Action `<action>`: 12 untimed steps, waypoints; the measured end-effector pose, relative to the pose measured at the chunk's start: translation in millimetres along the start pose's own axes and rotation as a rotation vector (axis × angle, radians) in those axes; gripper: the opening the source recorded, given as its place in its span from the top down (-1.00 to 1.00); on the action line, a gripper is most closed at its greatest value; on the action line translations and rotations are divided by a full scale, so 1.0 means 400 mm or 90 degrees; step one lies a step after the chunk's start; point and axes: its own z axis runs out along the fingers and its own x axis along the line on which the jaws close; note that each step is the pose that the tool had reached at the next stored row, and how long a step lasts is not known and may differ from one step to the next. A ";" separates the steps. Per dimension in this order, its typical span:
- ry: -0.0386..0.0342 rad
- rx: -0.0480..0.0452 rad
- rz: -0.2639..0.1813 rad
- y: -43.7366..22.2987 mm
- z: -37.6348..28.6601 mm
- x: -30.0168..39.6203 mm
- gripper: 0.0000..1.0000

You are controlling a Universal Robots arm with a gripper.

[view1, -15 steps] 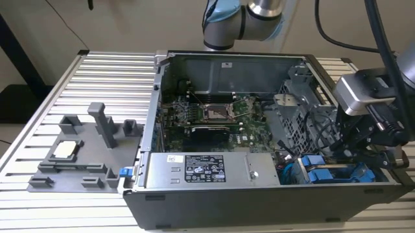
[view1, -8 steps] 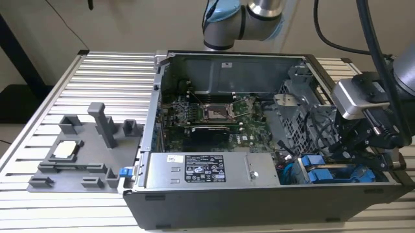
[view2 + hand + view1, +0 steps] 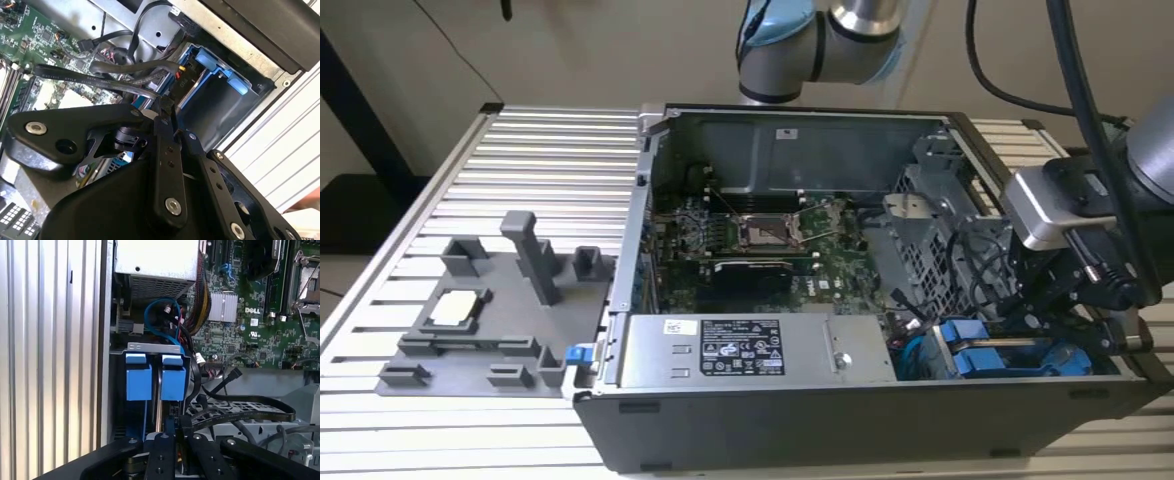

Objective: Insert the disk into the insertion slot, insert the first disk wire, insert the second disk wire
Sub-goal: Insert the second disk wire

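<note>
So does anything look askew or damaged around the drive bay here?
Nothing stands out. Two blue carriers sit side by side and upright in the insertion slot, with loose black cables draped beside them. The pincer is at the carriers' near end.

Light is even and soft in the exterior view, with weak shadows. In both wrist views the ribbed table (image 3: pixel 50 340) looks washed out – the near black gripper parts are sharp.

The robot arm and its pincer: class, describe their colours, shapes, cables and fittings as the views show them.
The arm has rounded silver-grey joints with pale blue caps. Thick black cables run along it to a grey block at the wrist. The pincer is matt black, built of flat linkage bars joined by round silver bolts.
</note>
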 end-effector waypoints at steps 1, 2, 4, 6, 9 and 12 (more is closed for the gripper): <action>0.0001 0.0002 0.001 0.000 0.001 0.000 0.68; 0.0001 0.0004 0.003 0.000 0.002 0.000 0.68; -0.0013 0.0008 0.004 0.000 0.003 0.000 0.68; -0.0034 0.0012 0.005 0.000 0.003 0.000 0.68; -0.0057 0.0017 0.007 0.000 0.004 0.000 0.68; -0.0054 0.0021 0.010 0.000 0.006 0.000 0.68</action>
